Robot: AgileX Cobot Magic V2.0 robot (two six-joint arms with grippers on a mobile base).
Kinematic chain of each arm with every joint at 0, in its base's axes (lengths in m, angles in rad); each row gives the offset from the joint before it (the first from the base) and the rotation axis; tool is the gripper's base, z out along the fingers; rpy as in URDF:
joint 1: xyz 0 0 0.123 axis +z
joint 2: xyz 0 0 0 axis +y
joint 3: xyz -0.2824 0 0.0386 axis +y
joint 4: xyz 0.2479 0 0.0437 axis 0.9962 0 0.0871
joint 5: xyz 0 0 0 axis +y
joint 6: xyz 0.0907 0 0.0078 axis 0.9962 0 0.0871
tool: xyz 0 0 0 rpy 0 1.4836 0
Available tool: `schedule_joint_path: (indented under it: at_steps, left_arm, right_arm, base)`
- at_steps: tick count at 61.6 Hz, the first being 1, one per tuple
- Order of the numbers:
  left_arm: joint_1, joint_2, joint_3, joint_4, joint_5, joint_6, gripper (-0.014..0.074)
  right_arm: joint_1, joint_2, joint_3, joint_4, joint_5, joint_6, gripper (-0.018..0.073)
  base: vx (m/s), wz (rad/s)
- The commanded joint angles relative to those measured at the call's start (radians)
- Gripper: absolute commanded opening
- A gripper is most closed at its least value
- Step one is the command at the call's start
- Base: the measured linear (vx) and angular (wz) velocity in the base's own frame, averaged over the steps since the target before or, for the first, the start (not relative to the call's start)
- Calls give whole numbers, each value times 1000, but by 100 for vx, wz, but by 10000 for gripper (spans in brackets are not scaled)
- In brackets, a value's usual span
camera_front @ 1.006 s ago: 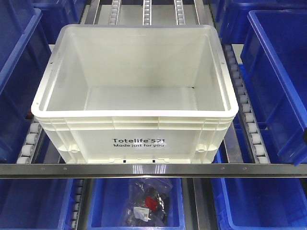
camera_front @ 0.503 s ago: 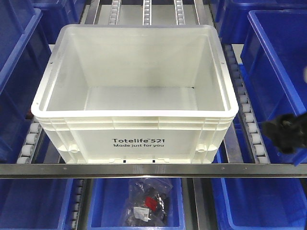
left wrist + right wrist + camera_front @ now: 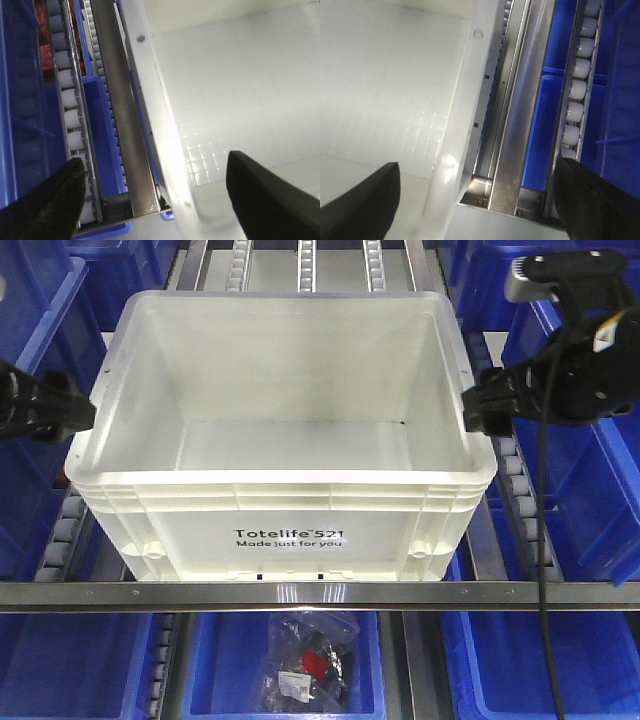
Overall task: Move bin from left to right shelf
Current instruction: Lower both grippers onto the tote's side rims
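The white bin [image 3: 285, 530], printed "Totelife 521", sits empty on a grey roller rack behind a steel front rail [image 3: 400, 595]. Whether this rack is the left or the right shelf I cannot tell. My left gripper [image 3: 85, 412] is at the bin's left rim and stands open. In the left wrist view it [image 3: 157, 200] straddles the rim, one finger [image 3: 45, 200] outside and the other over the bin's inside [image 3: 240, 90]. My right gripper [image 3: 478, 410] is open at the right rim. It [image 3: 477, 202] straddles that wall of the bin [image 3: 385, 75] the same way.
Blue bins [image 3: 580, 390] crowd the right side, and others [image 3: 30, 370] crowd the left. Roller lanes [image 3: 515, 480] run beside the white bin. Below the rail, a blue bin holds a bag of parts [image 3: 310, 660]. The right arm's cable [image 3: 541, 540] hangs down.
Both arms have come into view. The right gripper came across from the right edge to the bin's right rim, and the left one appeared at the left rim. The bin has not moved.
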Motion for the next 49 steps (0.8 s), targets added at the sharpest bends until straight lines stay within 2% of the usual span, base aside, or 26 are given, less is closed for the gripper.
schedule_joint_path:
  at_steps: [1,13,29,33,42,49]
  left_arm:
    - [-7,33,-68,-10,-60,-23,558]
    - [-7,154,-147,3,-53,-86,558]
    - [-29,304,-262,19,-29,-116,556]
    - [-46,340,-293,52,-20,-146,556]
    - [-66,396,-346,186,-7,-277,556]
    - [-66,412,-359,201,-7,-290,556]
  right_arm:
    - [0,27,-76,-1,-21,34,592]
    - [1,153,-177,-17,32,67,592]
    - [1,275,-296,-104,88,153,592]
    - [1,300,-323,-104,88,154,592]
    - [1,338,-365,-100,87,158,592]
    - [1,358,-382,-96,81,159,592]
  base:
    - [0,0]
    - [0,0]
    - [0,0]
    - [0,0]
    - [0,0]
    - [0,0]
